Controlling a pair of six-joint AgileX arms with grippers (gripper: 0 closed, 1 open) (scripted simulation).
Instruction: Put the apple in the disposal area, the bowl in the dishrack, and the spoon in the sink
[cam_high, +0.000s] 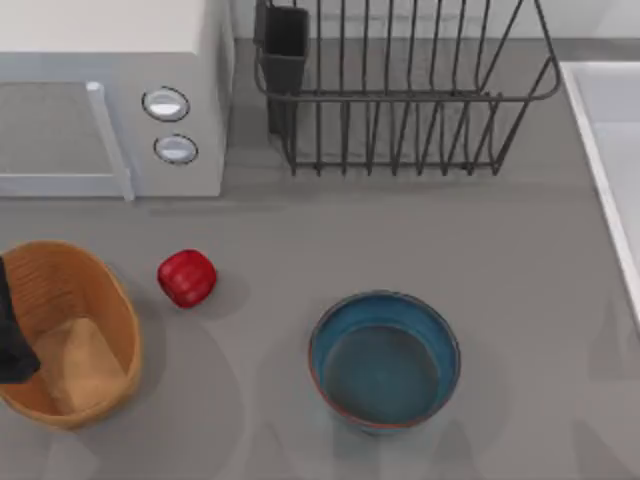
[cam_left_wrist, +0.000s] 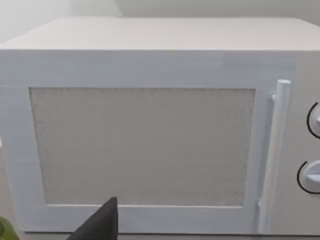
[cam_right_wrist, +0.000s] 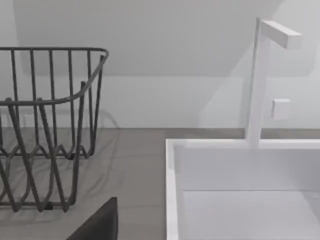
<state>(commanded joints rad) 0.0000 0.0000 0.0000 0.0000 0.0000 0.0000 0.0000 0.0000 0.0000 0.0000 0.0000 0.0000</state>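
Left arm (cam_high: 14, 335), maybe, over basket (cam_high: 100, 290).

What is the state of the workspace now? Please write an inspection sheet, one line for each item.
Surface: grey table.
Job's things: apple on the table beside the basket; bowl upright on the table, apart from both; dishrack at the back; sink at the right edge.
Clutter: microwave at the back left.
Grippers: left gripper over the basket's left rim; a dark fingertip in the right wrist view.
Cables: nothing seen.
Surroundings: white faucet behind the sink, pale wall.
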